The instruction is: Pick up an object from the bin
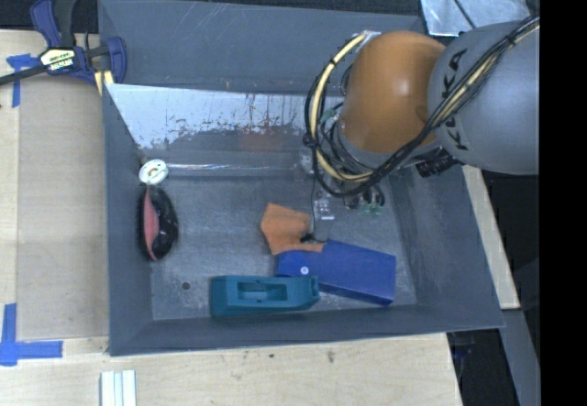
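The orange crumpled piece (282, 226) is lying near the middle of the bin (125, 257), and the pincer (321, 223) is hanging right at its right-hand edge, just beside the upper left end of the blue block (356, 272). Whether the pincer is standing wide or narrow, I cannot tell from here. A teal tool (262, 294) is lying against the blue block's left end, along the near wall. Well apart, by the left wall, a black and pink oval thing (157, 223) is sitting with a small white round thing (153, 172) just above it.
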You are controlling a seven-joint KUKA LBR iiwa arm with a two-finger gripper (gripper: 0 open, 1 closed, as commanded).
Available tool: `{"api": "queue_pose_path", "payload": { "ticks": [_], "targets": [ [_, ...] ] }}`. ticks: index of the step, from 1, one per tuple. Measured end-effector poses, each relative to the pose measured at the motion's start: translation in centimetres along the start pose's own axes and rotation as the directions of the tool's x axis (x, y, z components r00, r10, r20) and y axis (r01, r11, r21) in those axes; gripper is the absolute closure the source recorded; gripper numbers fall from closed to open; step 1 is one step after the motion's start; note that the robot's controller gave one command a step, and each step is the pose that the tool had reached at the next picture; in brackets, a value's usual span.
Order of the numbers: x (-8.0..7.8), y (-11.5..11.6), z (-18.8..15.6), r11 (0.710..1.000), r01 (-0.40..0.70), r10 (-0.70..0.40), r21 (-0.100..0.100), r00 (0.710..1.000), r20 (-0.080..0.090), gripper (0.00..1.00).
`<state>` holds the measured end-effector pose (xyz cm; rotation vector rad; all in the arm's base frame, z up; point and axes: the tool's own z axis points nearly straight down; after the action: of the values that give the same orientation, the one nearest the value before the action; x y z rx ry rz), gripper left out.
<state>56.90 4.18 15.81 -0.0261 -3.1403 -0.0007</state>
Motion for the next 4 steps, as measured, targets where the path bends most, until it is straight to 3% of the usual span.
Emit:
{"api": "queue_pose_path", "payload": {
  "ticks": [1, 2, 3, 4],
  "targets": [
    [-0.1, -0.2, 1.7, 0.978, -0.207, 0.207, 0.000, 0.978, 0.003, 0.00],
    [0.2, 0.7, 9.0, 0.975, -0.222, 0.222, 0.003, 0.975, -0.007, 0.00],
    [-0.9, 1.0, 8.4, 0.945, -0.326, 0.326, -0.004, 0.945, 0.014, 1.00],
    [-0.9, 1.0, 8.4, 0.945, -0.326, 0.326, -0.004, 0.945, 0.014, 1.00]
  ]
}}
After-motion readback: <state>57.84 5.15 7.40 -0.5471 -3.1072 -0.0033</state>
